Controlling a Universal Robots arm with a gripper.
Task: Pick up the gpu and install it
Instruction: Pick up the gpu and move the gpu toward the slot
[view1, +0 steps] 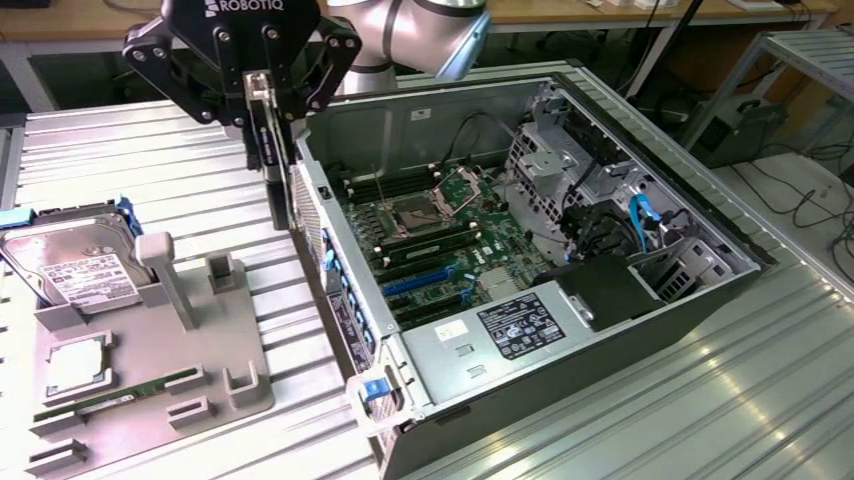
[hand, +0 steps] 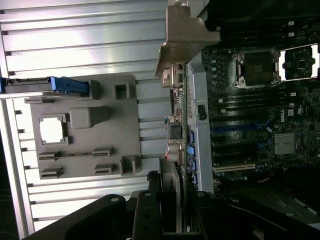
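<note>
The gpu (view1: 276, 180) hangs on edge, a thin black card held upright over the open computer case's wall on the exterior view's left. My gripper (view1: 271, 108) is shut on its upper part. In the wrist view the gpu (hand: 176, 125) runs edge-on away from my gripper (hand: 172, 212), with its pale metal bracket (hand: 184, 35) at the far end. The card is in the air beside the case wall (view1: 310, 205), apart from the motherboard (view1: 447, 240) and its blue slots (view1: 416, 280).
A grey fixture tray (view1: 147, 360) lies beside the case on the exterior view's left. On it are a silver hard drive (view1: 74, 265), a CPU (view1: 76, 365) and a green memory stick (view1: 120, 398). Drive bays and cables (view1: 627, 230) crowd the case's far side.
</note>
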